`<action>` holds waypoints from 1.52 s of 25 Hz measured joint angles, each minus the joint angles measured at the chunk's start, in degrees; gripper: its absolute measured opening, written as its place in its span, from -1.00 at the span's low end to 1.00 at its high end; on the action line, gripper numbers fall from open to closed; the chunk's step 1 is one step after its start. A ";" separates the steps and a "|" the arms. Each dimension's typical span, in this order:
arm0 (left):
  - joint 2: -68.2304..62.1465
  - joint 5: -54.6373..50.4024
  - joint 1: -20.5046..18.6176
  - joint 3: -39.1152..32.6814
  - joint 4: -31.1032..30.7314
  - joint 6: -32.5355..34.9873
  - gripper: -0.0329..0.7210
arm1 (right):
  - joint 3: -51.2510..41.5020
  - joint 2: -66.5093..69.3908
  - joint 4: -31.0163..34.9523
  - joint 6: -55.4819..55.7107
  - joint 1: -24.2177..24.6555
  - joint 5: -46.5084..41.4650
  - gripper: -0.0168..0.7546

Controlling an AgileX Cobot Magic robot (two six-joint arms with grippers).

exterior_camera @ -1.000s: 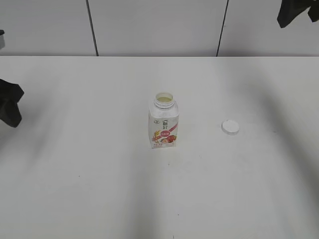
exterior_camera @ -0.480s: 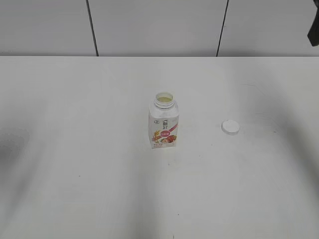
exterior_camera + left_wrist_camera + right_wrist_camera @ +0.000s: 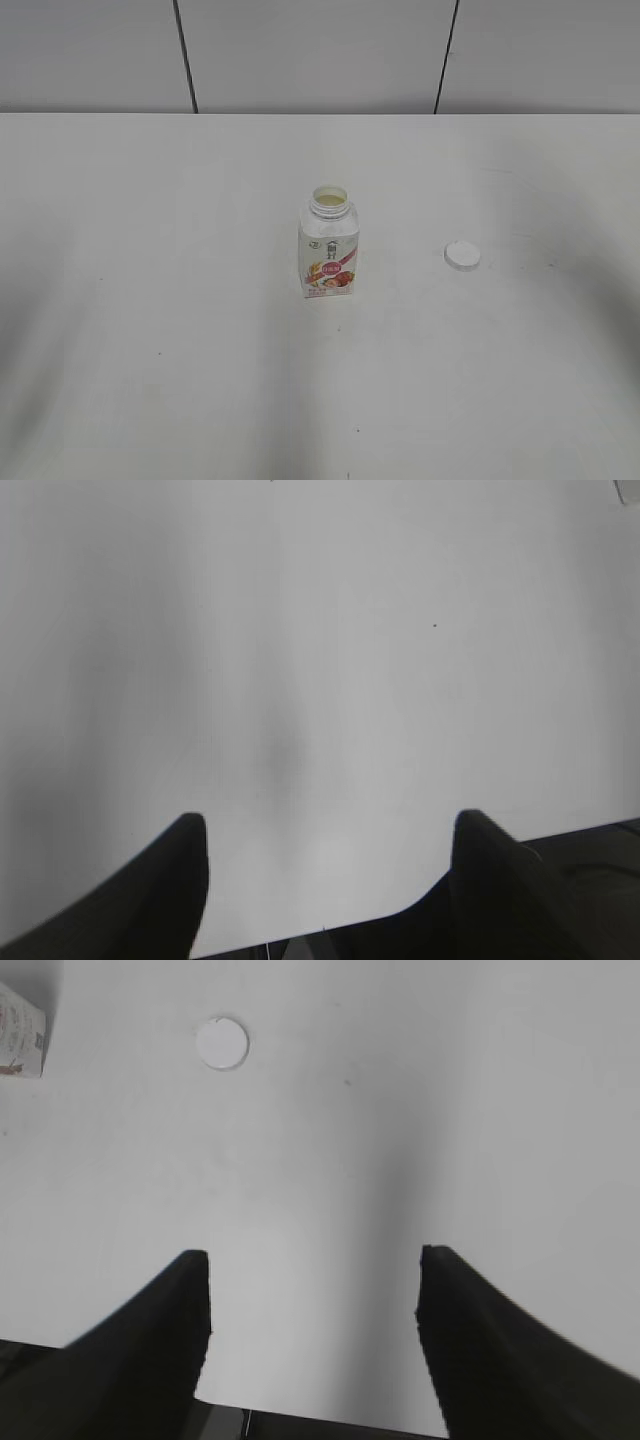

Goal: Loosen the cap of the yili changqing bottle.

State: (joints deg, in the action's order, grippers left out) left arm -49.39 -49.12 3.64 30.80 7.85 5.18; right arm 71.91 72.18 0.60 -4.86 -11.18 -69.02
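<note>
The yili changqing bottle stands upright at the middle of the white table, its wide neck open with no cap on it. The white cap lies flat on the table to the bottle's right, apart from it. In the right wrist view the cap shows at the top and a corner of the bottle at the top left. My right gripper is open and empty, well back from the cap. My left gripper is open and empty over bare table. Neither gripper shows in the exterior view.
The white table runs back to a pale panelled wall. The table's near edge shows at the bottom of both wrist views.
Both arms have drawn out of the exterior view: the left left the left edge, the right left the top right corner. The bottle and cap have not moved.
</note>
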 joint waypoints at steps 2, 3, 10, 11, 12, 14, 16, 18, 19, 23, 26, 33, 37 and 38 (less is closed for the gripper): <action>2.37 0.38 0.00 -0.72 0.31 0.00 0.33 | -1.90 -1.84 0.05 0.00 0.00 0.15 0.38; 4.53 0.51 0.00 -0.88 0.47 0.00 0.33 | -2.99 -2.91 0.11 0.00 0.00 0.21 0.38; 8.30 0.76 0.00 -0.99 1.26 0.00 0.31 | -9.76 -10.91 0.27 0.94 0.00 1.03 0.38; 8.65 0.71 0.00 -0.99 1.27 0.00 0.31 | -10.51 -12.14 0.27 0.94 0.00 1.04 0.38; 9.03 0.51 0.00 -0.99 1.32 0.00 0.31 | -11.37 -13.41 0.27 0.94 0.00 1.08 0.38; 9.22 -1.32 0.00 -0.41 1.44 0.00 0.31 | -13.02 -15.74 0.27 0.99 0.00 1.16 0.38; 9.22 -4.24 0.00 0.18 1.44 0.00 0.31 | -14.37 -18.04 0.27 1.24 0.00 1.20 0.38; 9.22 -8.16 0.00 0.46 1.44 0.00 0.31 | -15.66 -20.52 0.27 1.60 0.00 1.32 0.38; 9.27 -9.76 0.00 0.46 1.38 0.00 0.31 | -16.39 -21.71 0.27 1.73 0.00 1.63 0.38; 11.19 -11.57 0.00 0.17 0.49 0.00 0.31 | -19.42 -27.94 0.32 1.97 0.00 3.21 0.38; 14.41 -11.38 0.00 -0.35 0.14 0.00 0.31 | -21.78 -31.19 0.32 2.02 0.00 3.50 0.38; 26.08 -11.38 0.00 -0.39 -1.36 -1.38 0.30 | -28.10 -38.15 0.32 2.13 0.00 3.66 0.38; 32.89 -11.38 0.00 -0.65 -2.06 -2.46 0.25 | -32.54 -41.46 0.32 2.13 0.00 5.15 0.38; 34.26 -11.38 0.00 -0.69 -2.20 -2.60 0.24 | -33.73 -42.36 0.32 2.13 0.00 5.76 0.38</action>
State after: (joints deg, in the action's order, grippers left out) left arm -15.14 -60.50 3.64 30.11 5.65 2.58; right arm 38.18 29.82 0.92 -2.72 -11.18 -63.26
